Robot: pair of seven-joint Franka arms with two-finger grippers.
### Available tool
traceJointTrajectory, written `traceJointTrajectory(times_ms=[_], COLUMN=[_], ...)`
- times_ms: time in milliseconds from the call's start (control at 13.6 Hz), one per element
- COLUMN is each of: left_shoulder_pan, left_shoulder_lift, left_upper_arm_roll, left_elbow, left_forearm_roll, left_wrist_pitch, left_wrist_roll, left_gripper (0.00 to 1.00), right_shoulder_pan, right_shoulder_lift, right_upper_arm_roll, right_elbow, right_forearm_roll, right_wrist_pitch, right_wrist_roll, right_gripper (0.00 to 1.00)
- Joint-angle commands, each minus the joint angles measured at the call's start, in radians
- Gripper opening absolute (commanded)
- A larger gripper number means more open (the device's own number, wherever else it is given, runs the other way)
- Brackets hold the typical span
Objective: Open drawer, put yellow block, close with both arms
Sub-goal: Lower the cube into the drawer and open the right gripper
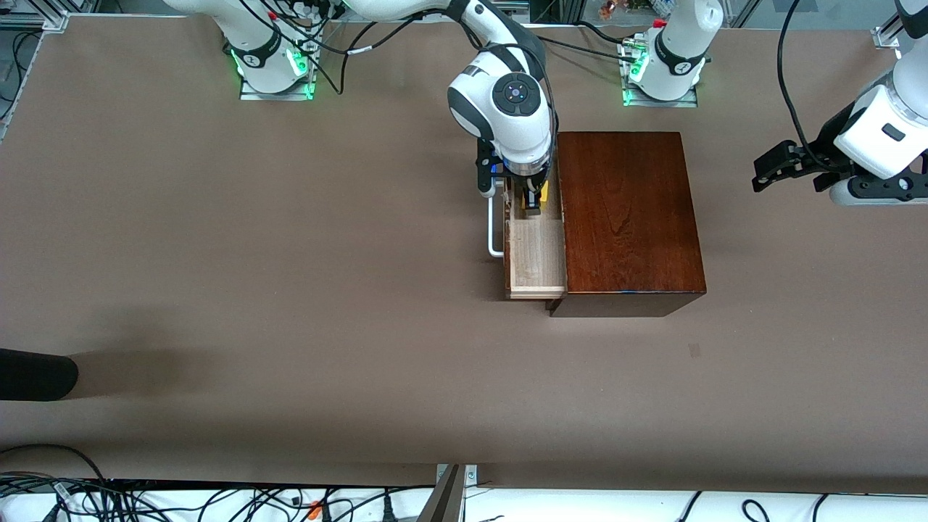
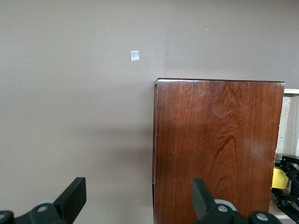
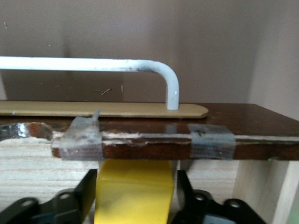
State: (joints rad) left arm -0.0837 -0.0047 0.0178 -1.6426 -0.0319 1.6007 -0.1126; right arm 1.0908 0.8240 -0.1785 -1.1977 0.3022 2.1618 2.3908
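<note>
My right gripper point(image 1: 534, 205) reaches down into the open drawer point(image 1: 537, 254), its fingers on either side of the yellow block point(image 3: 133, 190); whether they grip it I cannot tell. The drawer stands pulled out of the mahogany box point(image 1: 627, 217) toward my right arm's end of the bench point(image 1: 290, 290). My left gripper point(image 1: 779, 168) waits with fingers spread above the bench, past the box's other end.

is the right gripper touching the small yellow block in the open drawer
Cannot tell. In the right wrist view the right gripper has a finger at each side of the small yellow block, but no clear gap or contact shows.

Yellow block point(image 1: 542, 194) mostly hidden under right gripper point(image 1: 533, 206).
</note>
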Motion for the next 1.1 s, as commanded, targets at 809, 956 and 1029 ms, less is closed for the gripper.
traceJointTrajectory(times_ms=[809,956,1029], left_shoulder_pan=[-0.007,-0.008,-0.007], left_shoulder_lift=[-0.006,-0.006,-0.006], left_upper_arm_roll=[-0.002,-0.004,-0.004], left_elbow=[0.014,0.014,0.014], left_forearm_roll=[0.010,0.010,0.010], left_wrist_pitch=[-0.016,-0.016,-0.016], left_wrist_roll=[-0.016,-0.016,-0.015], left_gripper=[1.00,1.00,1.00], right_shoulder_pan=[-0.302,-0.302,-0.302], right_shoulder_lift=[-0.334,-0.390,-0.423], right_upper_arm_roll=[-0.060,-0.175,-0.227], right_elbow=[0.087,0.057,0.023], right_forearm_roll=[0.000,-0.002,-0.003], right_wrist_pitch=[-0.670,-0.772,-0.796], right_wrist_roll=[-0.676,-0.957,-1.086], right_gripper=[1.00,1.00,1.00])
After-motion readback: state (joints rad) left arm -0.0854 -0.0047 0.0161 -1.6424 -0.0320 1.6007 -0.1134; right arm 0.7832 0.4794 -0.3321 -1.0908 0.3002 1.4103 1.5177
